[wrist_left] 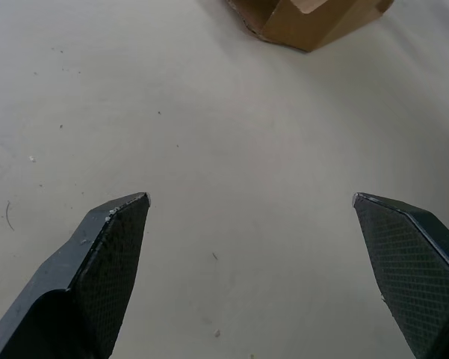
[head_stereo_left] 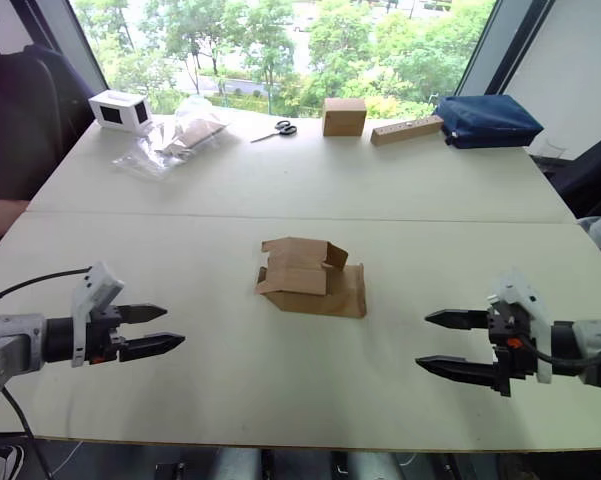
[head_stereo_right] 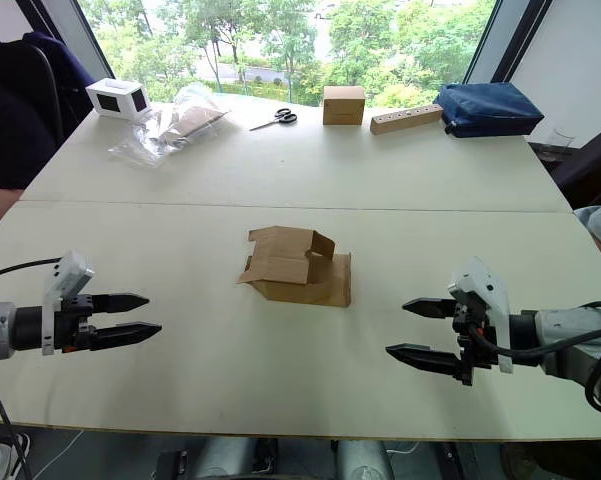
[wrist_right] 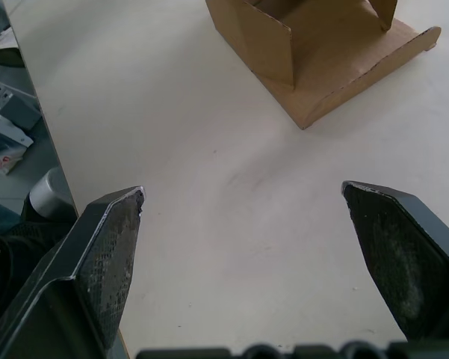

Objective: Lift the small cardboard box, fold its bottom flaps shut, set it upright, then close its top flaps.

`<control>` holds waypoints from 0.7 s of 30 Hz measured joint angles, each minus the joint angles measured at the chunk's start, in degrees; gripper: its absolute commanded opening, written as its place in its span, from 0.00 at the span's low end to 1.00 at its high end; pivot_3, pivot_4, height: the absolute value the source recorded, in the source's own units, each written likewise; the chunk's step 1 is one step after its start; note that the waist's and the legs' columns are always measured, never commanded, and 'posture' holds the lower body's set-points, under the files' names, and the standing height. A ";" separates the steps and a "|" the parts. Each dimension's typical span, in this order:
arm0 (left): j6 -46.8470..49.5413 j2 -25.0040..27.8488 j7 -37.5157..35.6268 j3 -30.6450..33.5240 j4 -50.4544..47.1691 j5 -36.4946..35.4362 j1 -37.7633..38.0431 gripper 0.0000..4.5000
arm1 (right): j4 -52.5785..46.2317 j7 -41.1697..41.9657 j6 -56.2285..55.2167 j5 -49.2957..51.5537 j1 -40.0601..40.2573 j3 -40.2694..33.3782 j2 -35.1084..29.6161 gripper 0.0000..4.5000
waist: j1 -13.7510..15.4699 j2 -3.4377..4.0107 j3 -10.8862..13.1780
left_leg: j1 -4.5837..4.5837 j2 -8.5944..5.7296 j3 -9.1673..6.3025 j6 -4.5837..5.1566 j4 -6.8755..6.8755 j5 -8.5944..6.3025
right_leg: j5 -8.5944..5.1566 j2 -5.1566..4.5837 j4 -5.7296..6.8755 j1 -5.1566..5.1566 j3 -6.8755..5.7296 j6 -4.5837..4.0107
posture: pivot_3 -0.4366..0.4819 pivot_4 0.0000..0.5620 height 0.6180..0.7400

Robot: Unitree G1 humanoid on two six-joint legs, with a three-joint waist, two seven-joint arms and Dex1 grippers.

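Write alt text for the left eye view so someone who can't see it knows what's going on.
A small cardboard box lies collapsed, flaps loose, mid-table between the open left hand and the open right hand, neither touching it. Along the pale table's far edge by the window sit a white box, plastic bags, scissors, a cube-shaped tan box, a wooden block and a blue bag.

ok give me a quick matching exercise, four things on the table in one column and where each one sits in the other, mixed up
Things:
1. small cardboard box
2. scissors
3. white box with dark panels
4. blue bag

Places:
A. far left corner of the table
B. far right corner of the table
C. middle of the near table, between the two grippers
D. far side, just left of the cube-shaped tan box

Pairs: 1-C, 2-D, 3-A, 4-B
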 measured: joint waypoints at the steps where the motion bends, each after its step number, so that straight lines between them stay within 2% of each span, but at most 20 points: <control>1: -0.01 0.00 -0.09 0.00 0.04 0.00 -0.12 0.99 | 0.04 -0.01 -0.05 -0.14 0.01 0.00 0.00 0.99 | 0.00 0.00 0.00 | 0.00 0.00 0.00 0.00 0.00 0.00 | 0.00 0.00 0.00 0.00 0.00 0.00 | 0.48 0.27 1.00; 15: -0.50 0.03 -1.37 0.01 1.04 -0.15 -0.69 0.99 | 0.06 -0.64 -0.18 -1.26 0.72 0.15 0.05 0.99 | -0.03 0.00 0.00 | 0.01 0.00 0.00 0.00 0.01 0.00 | 0.00 0.02 0.01 0.01 0.00 0.01 | 0.48 0.27 1.00; 21: -0.49 0.22 -1.58 0.01 1.05 -0.16 -0.78 0.99 | 1.50 -0.79 -2.85 -1.56 -0.42 0.15 2.21 0.99 | -0.04 -0.01 -0.01 | 0.01 0.00 0.01 0.00 0.01 0.00 | 0.00 0.04 0.02 0.01 0.00 0.01 | 0.48 0.27 1.00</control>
